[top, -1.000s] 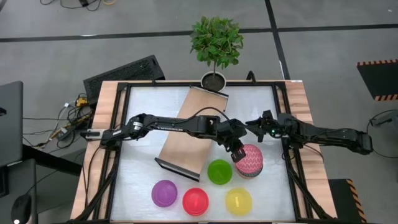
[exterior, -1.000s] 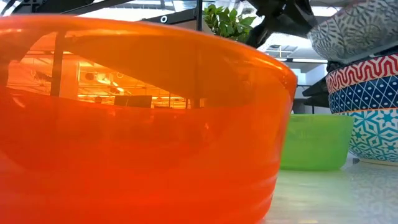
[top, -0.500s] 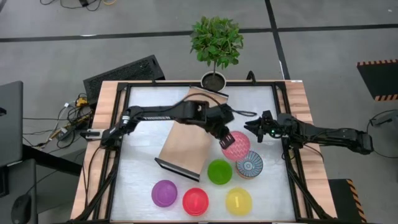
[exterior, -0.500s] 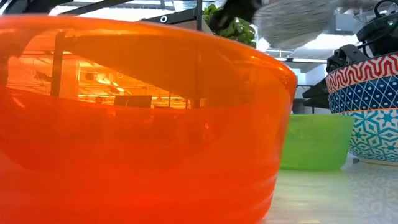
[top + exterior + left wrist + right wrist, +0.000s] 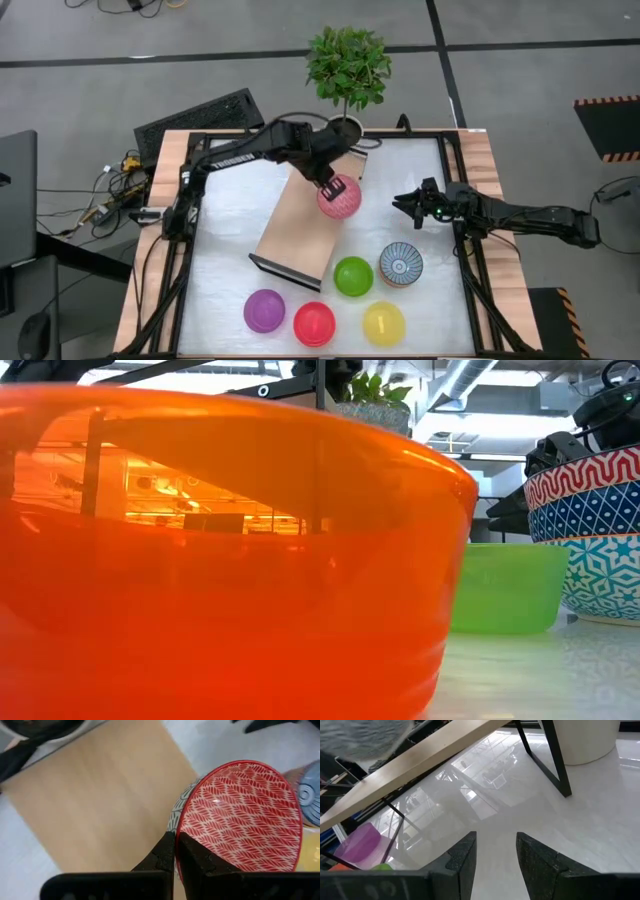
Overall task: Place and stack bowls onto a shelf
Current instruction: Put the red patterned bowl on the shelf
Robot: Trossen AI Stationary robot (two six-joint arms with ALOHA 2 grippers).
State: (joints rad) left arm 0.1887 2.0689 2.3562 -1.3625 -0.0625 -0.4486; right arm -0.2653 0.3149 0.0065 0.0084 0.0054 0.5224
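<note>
My left gripper (image 5: 328, 185) is shut on a red-white patterned bowl (image 5: 339, 197) in the air over the far right part of the shelf (image 5: 300, 225), a light-wood board that lies slantwise on the table. My right gripper (image 5: 405, 205) stands open at the table's right, holding nothing. A blue-white bowl (image 5: 401, 264) tops a stack of patterned bowls (image 5: 590, 530). Green (image 5: 353, 276), purple (image 5: 265, 311), red (image 5: 314, 323) and yellow (image 5: 383, 323) bowls stand on the table near the front edge. My left gripper pinches the bowl's rim (image 5: 176, 827), one finger (image 5: 195, 862) inside the red-patterned hollow and the other (image 5: 159, 860) on the grey-patterned outer wall. The fingers slant down from above. The bowl is lifted clear of the shelf and hangs tilted.
A potted plant (image 5: 345, 128) stands at the shelf's far end, close to the held bowl. The red bowl (image 5: 220, 560) fills most of the low view. A dark frame (image 5: 190, 200) runs along the table's edges. Bare white table (image 5: 420, 170) lies right of the shelf.
My left gripper has lifted the red-white bowl off the patterned stack and carried it up and toward the table's far left, over the shelf, tipping as it went. The blue-white bowl now shows on top of the stack.
</note>
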